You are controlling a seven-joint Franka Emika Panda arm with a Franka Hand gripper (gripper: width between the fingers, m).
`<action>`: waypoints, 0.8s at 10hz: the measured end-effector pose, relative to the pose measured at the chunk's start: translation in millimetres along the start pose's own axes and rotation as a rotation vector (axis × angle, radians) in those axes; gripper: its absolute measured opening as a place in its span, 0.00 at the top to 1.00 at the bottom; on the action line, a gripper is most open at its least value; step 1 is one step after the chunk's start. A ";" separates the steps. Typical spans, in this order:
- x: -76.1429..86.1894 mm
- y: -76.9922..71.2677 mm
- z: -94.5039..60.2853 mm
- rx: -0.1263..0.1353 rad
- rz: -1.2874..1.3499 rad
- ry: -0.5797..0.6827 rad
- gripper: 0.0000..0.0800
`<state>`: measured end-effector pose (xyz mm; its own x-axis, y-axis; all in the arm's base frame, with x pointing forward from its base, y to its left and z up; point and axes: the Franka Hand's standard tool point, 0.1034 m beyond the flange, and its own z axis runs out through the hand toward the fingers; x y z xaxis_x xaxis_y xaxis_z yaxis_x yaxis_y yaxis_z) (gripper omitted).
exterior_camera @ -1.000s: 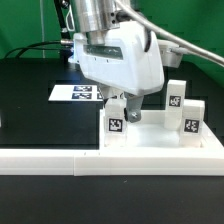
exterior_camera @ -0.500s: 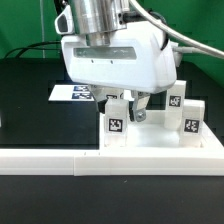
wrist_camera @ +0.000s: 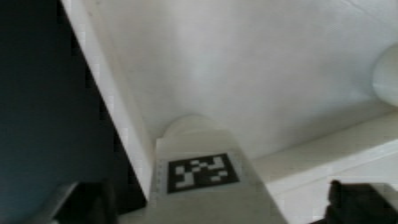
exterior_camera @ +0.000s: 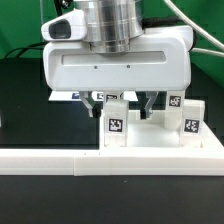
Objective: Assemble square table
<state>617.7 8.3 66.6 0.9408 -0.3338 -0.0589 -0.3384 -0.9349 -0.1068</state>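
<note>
Black and matte, the surface sits before a green backdrop, with a long white L-shaped rail along its near edge. Against that rail, toward the near corner on the exterior view's right, lies the large white square plastic slab of the square table. Four small white tagged leg blocks stand on or just behind it: two along the slab's side closest to the middle of the surface, and two on the exterior view's right.

Above them hangs the gripper, jaws spread wide and holding nothing. Its dark fingers reach down on either side of the nearest leg block, and the wrist view looks straight onto that block's tag, with a finger showing at each side. The pads do not touch the block yet.

The step in hand appears to be a fresh grasp of this standing leg to screw it further into the slab. The next move calls for centring the block between the fingers, closing squarely on it, and turning it to screw it in. Beyond the slab, toward the far edge, the marker board lies flat, mostly hidden by the arm.
</note>
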 end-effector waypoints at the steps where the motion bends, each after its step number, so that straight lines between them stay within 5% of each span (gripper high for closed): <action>1: 0.0 0.0 0.1 0.001 0.028 0.000 0.41; 2: -0.1 0.1 0.2 0.000 0.106 0.000 0.64; 8: -0.1 -1.1 0.2 0.002 0.580 -0.001 0.64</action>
<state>618.0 9.3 66.5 0.6018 -0.7912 -0.1089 -0.7984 -0.5992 -0.0588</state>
